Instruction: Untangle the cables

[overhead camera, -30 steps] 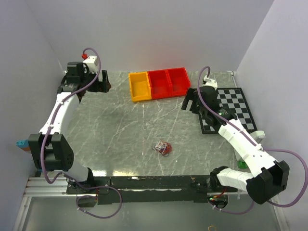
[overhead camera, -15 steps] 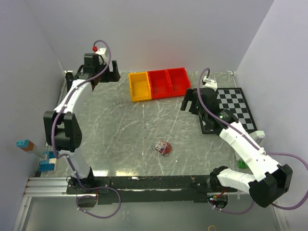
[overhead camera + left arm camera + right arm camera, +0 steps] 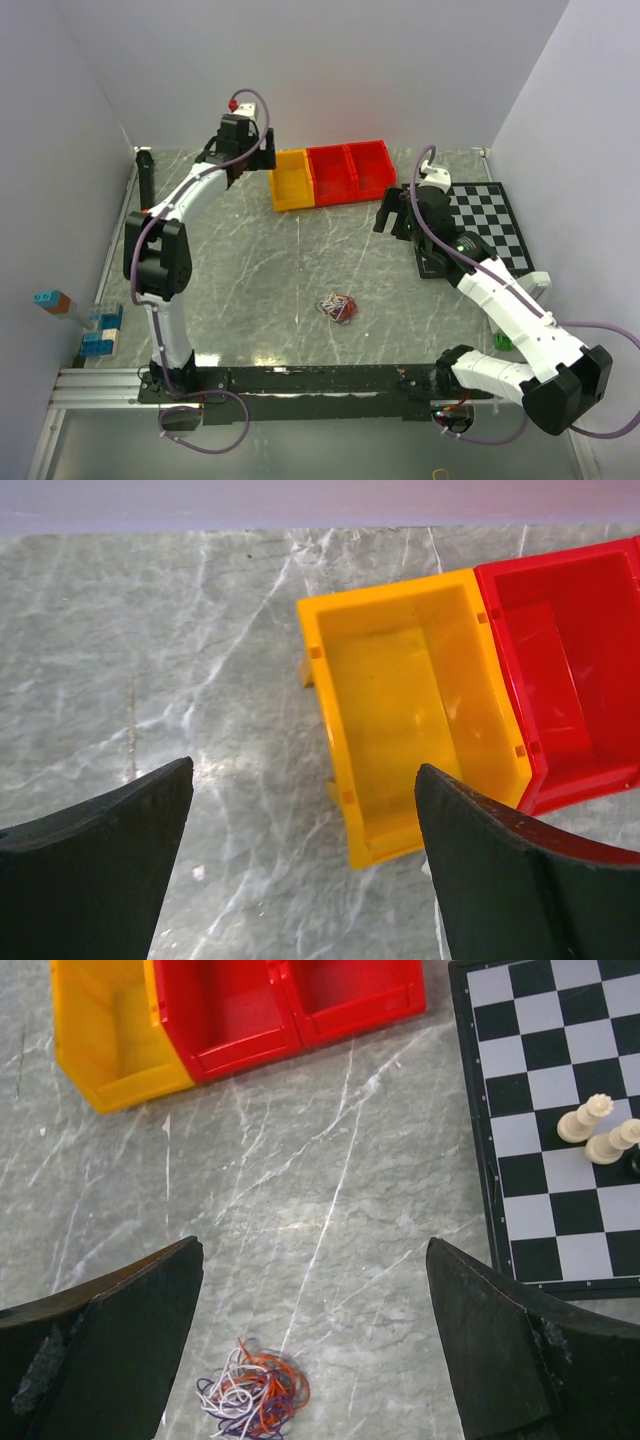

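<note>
The cables lie as one small tangled clump of white, orange-red and purple wires on the grey marble table, toward the near middle. In the right wrist view the cables sit low in the frame, just left of centre, on the table well below the fingers. My right gripper hovers open above the table, beside the chessboard, with nothing between its fingers. My left gripper is open and empty at the back of the table, just left of the yellow bin, far from the clump.
A yellow bin and two red bins stand in a row at the back. A chessboard with pale chess pieces lies at the right. Coloured blocks sit on the table's near-left corner.
My left arm has swung from the far-left corner rightward along the back edge to beside the yellow bin. The right arm has barely shifted. The clump has not moved.
</note>
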{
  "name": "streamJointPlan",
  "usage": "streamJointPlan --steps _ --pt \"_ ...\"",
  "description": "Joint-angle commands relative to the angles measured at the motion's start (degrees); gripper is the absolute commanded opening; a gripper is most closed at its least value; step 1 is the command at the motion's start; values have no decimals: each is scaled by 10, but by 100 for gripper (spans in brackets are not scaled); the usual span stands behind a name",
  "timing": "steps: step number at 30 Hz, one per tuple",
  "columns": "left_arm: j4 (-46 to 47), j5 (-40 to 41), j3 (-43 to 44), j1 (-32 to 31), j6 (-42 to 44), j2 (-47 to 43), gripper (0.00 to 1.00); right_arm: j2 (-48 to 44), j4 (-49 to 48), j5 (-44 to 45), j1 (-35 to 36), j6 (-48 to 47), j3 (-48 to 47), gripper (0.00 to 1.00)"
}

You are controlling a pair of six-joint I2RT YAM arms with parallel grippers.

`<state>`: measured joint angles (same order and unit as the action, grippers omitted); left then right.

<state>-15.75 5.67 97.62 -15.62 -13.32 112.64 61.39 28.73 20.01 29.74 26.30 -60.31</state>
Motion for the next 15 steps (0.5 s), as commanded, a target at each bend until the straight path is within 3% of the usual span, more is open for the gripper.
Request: streamJointPlan --steps 1,4,8,11,15 --pt "26 52 48 -15 -28 61 97 6 -13 7 6 10 -1 97" --pt "-10 62 117 -15 -29 116 97 0 -17 4 8 12 5 94" --pt "-12 62 133 -15 -30 141 99 -11 -27 6 8 5 13 91" --pt "-32 72 145 -14 -34 161 80 -7 -24 9 8 0 11 87" --pt "-18 73 116 -16 -29 150 72 -5 -22 13 8 -3 11 84"
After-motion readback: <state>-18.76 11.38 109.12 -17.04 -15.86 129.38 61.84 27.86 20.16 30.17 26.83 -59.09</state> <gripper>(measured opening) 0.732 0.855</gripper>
